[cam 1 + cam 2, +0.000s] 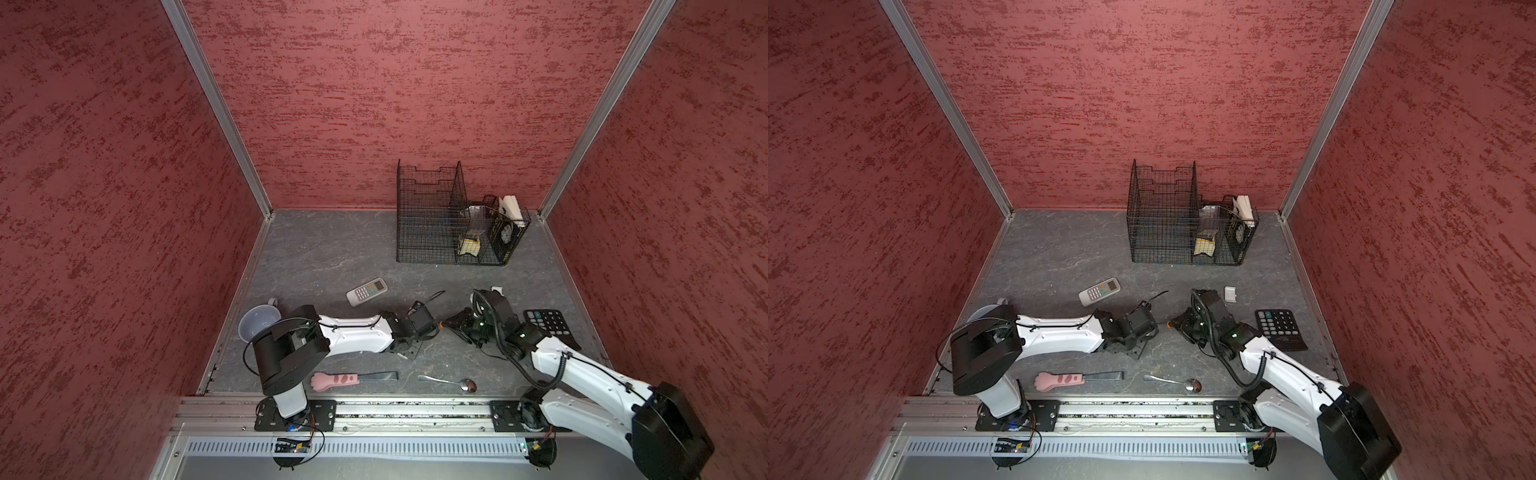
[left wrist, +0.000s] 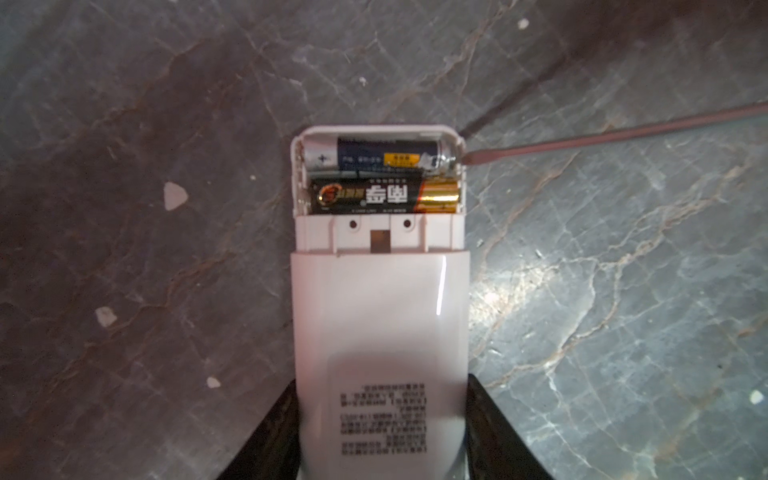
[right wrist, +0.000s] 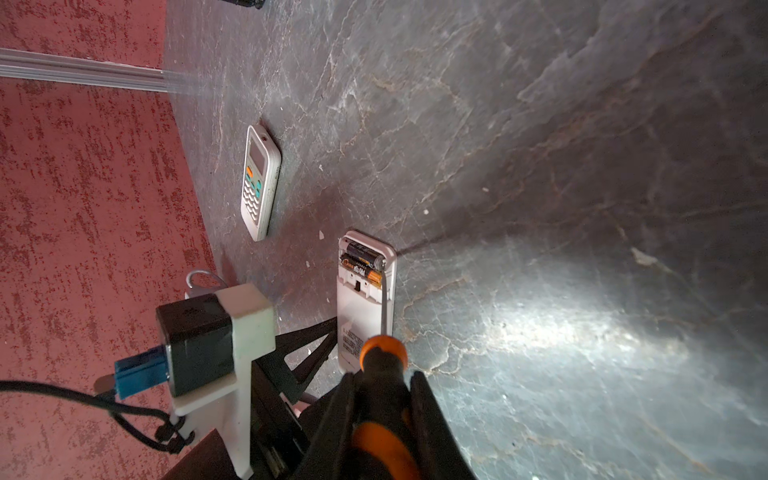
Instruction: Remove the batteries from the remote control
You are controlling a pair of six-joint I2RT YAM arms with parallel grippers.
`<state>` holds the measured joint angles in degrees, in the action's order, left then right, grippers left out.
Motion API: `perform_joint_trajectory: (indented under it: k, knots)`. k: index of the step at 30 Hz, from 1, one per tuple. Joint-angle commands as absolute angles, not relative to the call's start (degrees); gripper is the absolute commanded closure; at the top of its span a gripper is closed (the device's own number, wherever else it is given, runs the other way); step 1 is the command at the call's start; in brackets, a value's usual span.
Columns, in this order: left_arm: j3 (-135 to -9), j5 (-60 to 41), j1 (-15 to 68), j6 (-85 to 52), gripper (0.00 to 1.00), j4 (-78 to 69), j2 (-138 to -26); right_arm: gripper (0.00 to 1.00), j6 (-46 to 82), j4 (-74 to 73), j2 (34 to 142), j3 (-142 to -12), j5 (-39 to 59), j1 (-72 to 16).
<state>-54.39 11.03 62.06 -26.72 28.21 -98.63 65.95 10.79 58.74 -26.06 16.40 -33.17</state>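
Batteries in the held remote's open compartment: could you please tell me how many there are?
2. A blue battery lies nearest the remote's end; a black-and-gold battery lies beside it. None seem hidden.

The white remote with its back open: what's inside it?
Inside the remote lie two batteries side by side: a blue one and a black-and-gold one. The screwdriver tip sits at the compartment's edge. Whatever is under the batteries is hidden.

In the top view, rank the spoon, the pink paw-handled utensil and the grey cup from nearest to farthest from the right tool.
From the right tool, in a top view:
1. spoon, just in front of it, near the front edge.
2. pink paw-handled utensil, along the front edge, further left.
3. grey cup, far left, behind the left arm's shoulder.
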Motion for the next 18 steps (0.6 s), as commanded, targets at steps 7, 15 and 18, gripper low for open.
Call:
perform_joint_trajectory:
  k: [7,15,18]
  knots:
    - [-52.1,7.9,62.0,-27.6,0.59,29.3,-103.2,1.0,65.6,13.1,57.4,-28.7,16.2,-32.9]
    - [-52.1,7.9,62.0,-27.6,0.6,29.3,-103.2,1.0,65.7,13.1,57.0,-28.8,16.1,-32.9]
    - [-52.0,7.9,62.0,-27.6,0.6,29.2,-103.0,1.0,65.4,13.0,57.5,-29.0,16.3,-32.9]
